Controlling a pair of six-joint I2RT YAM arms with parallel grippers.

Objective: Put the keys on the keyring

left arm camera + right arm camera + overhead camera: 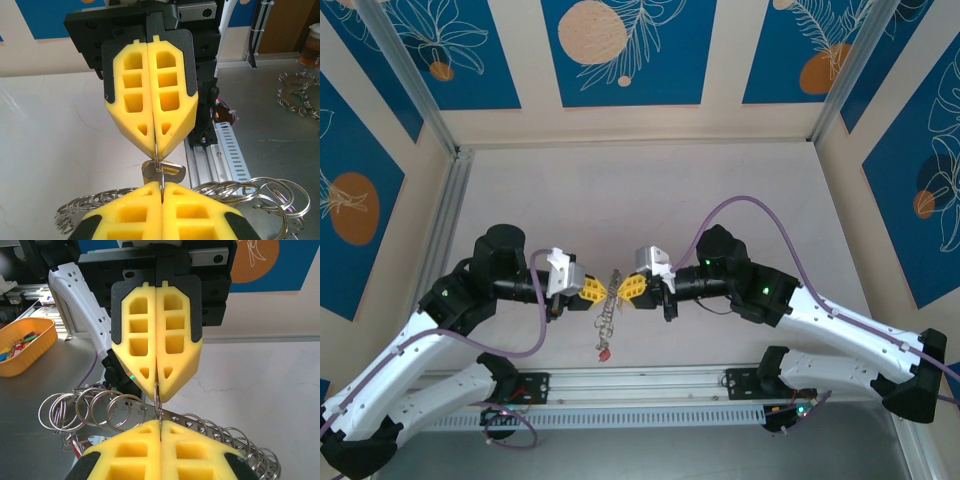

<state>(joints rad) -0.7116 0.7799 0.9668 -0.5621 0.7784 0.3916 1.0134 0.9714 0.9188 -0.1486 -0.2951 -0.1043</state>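
Now: both grippers pinched tip to tip on the keyring, keys hanging off it

**Position.** In the overhead view the left gripper (603, 290) sits at 9 o'clock of the meeting point and the right gripper (621, 289) at 3 o'clock. They meet over the near half of the table (650, 190). Both pairs of jaws are fully closed. Each nips the same thin wire, which I take for the keyring (159, 167) seen edge-on. The keys (607, 320) trail from the pinch toward 6 o'clock and end at a red tag (605, 352).

**Handling (judgement).**
- The keyring looks thin, stiff and springy, and its smooth metal is likely to slip in a narrow pinch.
- It is light and not fragile.
- The bunch is loose, so it will probably swing and slide along the wire.
- The best hold is on bare wire, clear of the bunch.
- A single key is best taken by its flat head.

**Views.**
- The overhead view gives the layout, but the wire is too fine to trace there.
- The left wrist view shows a flat key (167, 172) hanging at the pinch, with loops fanned out toward 4 and 8 o'clock. It also shows a separate heap of rings (299, 95) at 2 o'clock.
- The right wrist view adds an orange bowl (25, 345) at 9 o'clock; its coloured contents are too small to identify.
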